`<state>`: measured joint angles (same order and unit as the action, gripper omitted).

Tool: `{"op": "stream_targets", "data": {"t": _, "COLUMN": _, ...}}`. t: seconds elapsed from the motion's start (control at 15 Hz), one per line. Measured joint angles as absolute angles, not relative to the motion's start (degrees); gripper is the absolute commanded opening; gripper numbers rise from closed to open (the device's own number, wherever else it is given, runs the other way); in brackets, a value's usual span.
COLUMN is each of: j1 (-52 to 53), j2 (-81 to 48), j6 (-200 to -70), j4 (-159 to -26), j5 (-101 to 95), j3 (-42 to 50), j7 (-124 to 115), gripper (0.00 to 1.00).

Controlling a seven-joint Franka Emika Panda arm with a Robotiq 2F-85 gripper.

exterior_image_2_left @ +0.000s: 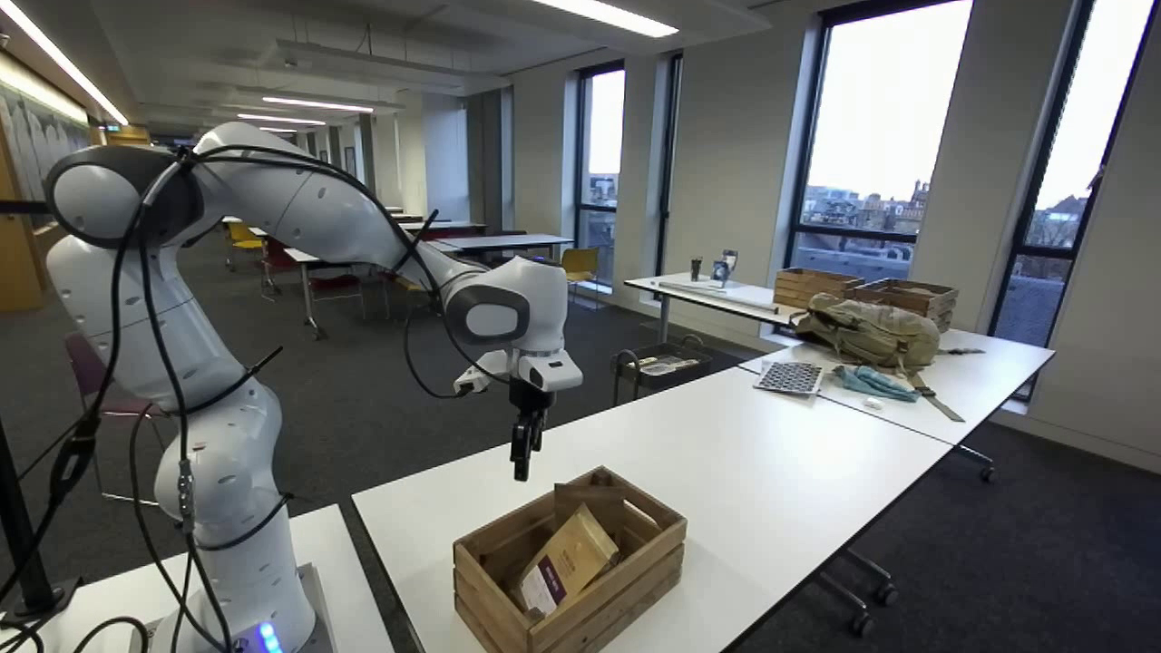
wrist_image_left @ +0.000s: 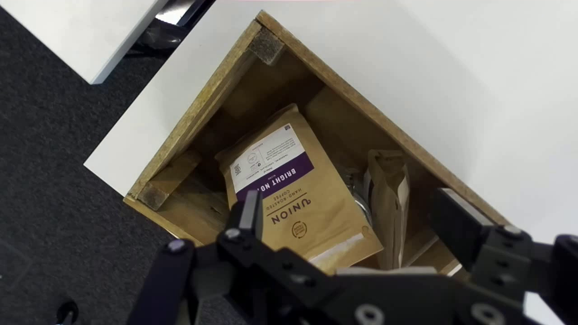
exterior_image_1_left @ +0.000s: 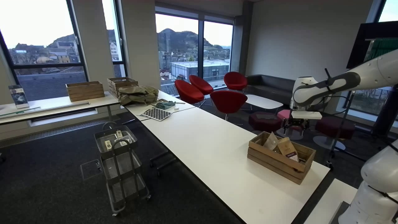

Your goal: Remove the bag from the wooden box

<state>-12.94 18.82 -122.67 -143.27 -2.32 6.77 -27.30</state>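
Standing crates (exterior_image_1_left: 85, 91): 2, slatted wood, far L in an exterior view.
Cart (exterior_image_1_left: 122, 169): L, 3 mesh tiers, near tbl (exterior_image_1_left: 214, 149).
Backpack (exterior_image_1_left: 138, 95): khaki, at far end of tbl, just R of crates.
Tbl: long white top, runs far ctr to near R.
Chairs (exterior_image_1_left: 228, 101): red, far side, beyond tbl.
Wooden box (exterior_image_1_left: 273, 162): near R, upright on tbl, slatted, open-topped.
L-hand bag (exterior_image_1_left: 271, 141): tan, in box, leaning.
Labelled bag (exterior_image_1_left: 287, 149): tan-brown, in box, tilted, just R of L-hand bag; purple band + UNION coffee print in wrist view.
Both bags: inside box; can't tell which one the task means.
Gripper (wrist_image_left: 352, 205): above box, apart from both bags; jaws spread wide, nothing held.
Arm (exterior_image_1_left: 376, 71): white w/ dk grey parts, extends L over box from base at near R.
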Motion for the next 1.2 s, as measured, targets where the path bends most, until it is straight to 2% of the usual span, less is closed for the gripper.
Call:
{"op": "stream_targets", "data": {"t": 0.6, "j1": -15.14, "j2": 6.02, "j6": -122.55, "j4": -135.29, "j5": -1.0, "j3": 9.96, "j7": -41.74, "gripper": 1.0}}
{"op": "stream_targets", "data": {"t": 1.2, "j1": -15.11, "j2": -0.82, "j6": -122.53, "j4": -129.72, "j5": -0.92, "j3": 12.47, "j7": -46.81, "gripper": 1.0}}
